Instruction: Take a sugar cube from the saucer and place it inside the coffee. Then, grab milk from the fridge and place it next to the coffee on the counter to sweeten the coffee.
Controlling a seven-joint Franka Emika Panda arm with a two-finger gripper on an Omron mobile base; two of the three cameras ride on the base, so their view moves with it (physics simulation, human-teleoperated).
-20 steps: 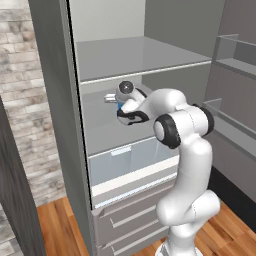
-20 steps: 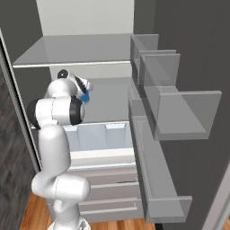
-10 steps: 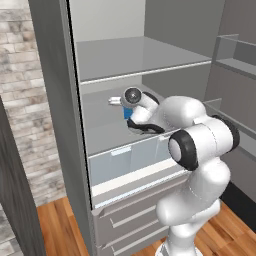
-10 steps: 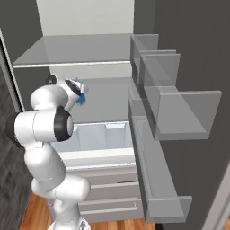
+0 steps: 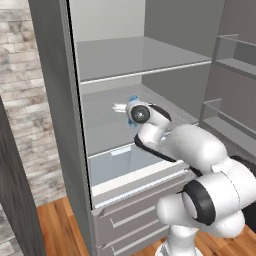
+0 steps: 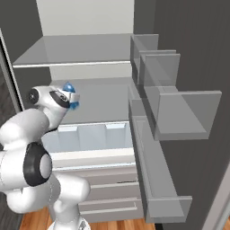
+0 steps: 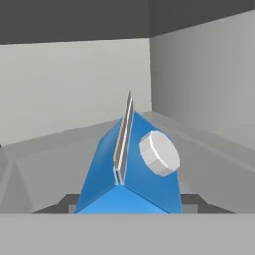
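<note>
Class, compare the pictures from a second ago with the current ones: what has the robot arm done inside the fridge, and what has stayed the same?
The arm swung its elbow out toward the camera. The claw has moved the blue milk carton toward the front of the middle shelf, its jaws either side of it. The fridge shelves, clear drawer and door racks are unchanged.

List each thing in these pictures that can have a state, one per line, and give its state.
fridge: door open, shelves showing.
clear drawer: pushed in under the middle shelf.
milk: carton upright between the jaws, white cap on.
gripper: reaching in over the middle shelf, jaws closed on the milk.
door racks: holding nothing that can be seen.
</note>
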